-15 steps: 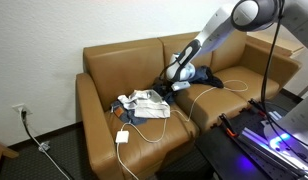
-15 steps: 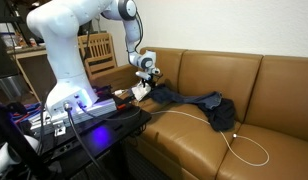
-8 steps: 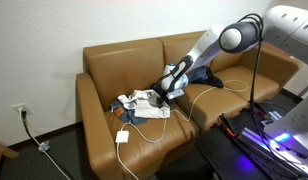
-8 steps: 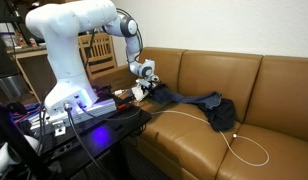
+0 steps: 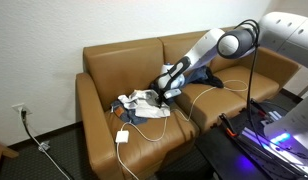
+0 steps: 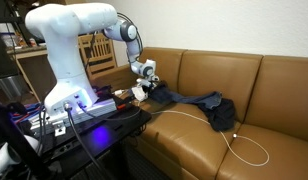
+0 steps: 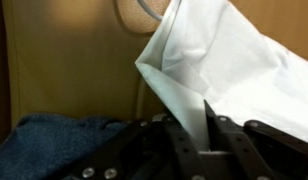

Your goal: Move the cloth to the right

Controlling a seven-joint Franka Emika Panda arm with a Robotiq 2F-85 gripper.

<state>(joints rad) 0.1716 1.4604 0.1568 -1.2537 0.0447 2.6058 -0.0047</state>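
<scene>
While pinched, white cloth [image 5: 144, 104] sits on couch [image 5: 104, 66] seat

Wrist view: pincer [image 7: 199, 128] narrow, clamped on a fold of white cloth. Cloth lies crumpled on the brown seat cushion in an exterior view, just beside dark garment [image 5: 200, 76].

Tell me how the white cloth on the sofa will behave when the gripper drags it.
Probably floppy: the white cloth folds and creases where the gripper seems to pinch its edge. Likely light, since it lies crumpled in soft heaps on the sofa. It may snag, because a white charger and its cable lie by it.
</scene>
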